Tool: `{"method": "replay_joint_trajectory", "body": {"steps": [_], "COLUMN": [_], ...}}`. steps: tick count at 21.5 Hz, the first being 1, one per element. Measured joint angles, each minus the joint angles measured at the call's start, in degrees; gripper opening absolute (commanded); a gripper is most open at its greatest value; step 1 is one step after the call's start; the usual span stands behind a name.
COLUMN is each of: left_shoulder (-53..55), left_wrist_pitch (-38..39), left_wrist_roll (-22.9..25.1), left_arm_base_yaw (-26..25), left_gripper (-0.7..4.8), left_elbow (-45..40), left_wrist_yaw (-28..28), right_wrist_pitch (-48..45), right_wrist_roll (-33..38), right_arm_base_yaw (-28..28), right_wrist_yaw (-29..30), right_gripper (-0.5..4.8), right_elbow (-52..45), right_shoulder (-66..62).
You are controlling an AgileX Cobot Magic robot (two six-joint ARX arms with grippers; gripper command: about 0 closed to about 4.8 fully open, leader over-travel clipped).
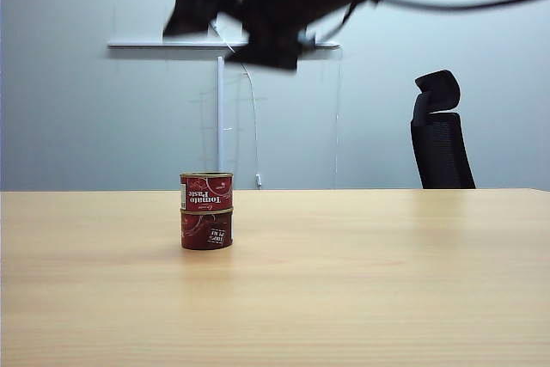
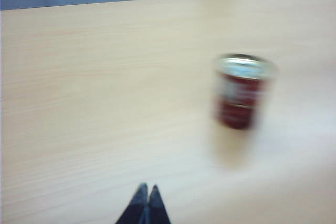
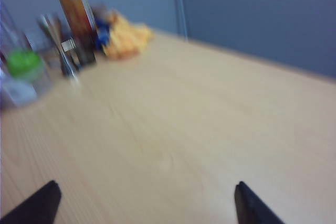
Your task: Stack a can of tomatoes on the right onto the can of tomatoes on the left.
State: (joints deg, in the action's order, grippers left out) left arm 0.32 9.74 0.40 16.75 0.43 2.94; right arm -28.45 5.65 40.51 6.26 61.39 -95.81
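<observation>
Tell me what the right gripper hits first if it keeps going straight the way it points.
Probably bare table. The right gripper is open and empty, aimed across the wood. The blurred clutter at the far edge sits off to one side, though depth is unclear.

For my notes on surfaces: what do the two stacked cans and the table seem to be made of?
Top can and bottom can: probably metal, with silvery rims and glossy red printed labels. Table: looks like wood or wood-pattern laminate, pale, matte, with fine grain lines.
</observation>
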Motion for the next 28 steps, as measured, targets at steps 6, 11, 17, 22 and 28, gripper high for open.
{"method": "replay_joint_trajectory", "body": {"steps": [6, 11, 17, 22, 28], "left_shoulder": [0.0, 0.0, 0.0, 0.0, 0.0], "left_wrist_pitch": [0.0, 0.0, -0.11, -7.39, -10.99], "left_wrist_roll": [0.0, 0.0, 0.0, 0.0, 0.0], "left_arm_base_yaw": [-15.17, -19.76, -20.0, -19.89, -19.91], "left_gripper": [-0.04, -0.04, -0.04, -0.04, -0.04], "left_elbow": [0.0, 0.0, 0.0, -0.13, -0.07], "left_wrist_yaw": [0.0, -0.02, 0.07, 0.07, 0.07], "right_wrist_pitch": [0.83, 7.48, 18.88, 17.94, 17.27], "right_wrist_roll": [0.2, 0.15, -1.25, -1.16, -0.94], "right_arm_base_yaw": [-0.28, -0.33, -0.35, -0.31, -0.33], "right_wrist_yaw": [-0.15, -3.91, -12.98, -16.39, -27.76], "right_gripper": [-0.05, -0.05, -0.05, -0.05, -0.05], "right_elbow": [0.02, 0.0, -4.46, -12.9, -26.51], "right_shoulder": [10.4, 17.92, 27.02, 33.83, 42.75]}}
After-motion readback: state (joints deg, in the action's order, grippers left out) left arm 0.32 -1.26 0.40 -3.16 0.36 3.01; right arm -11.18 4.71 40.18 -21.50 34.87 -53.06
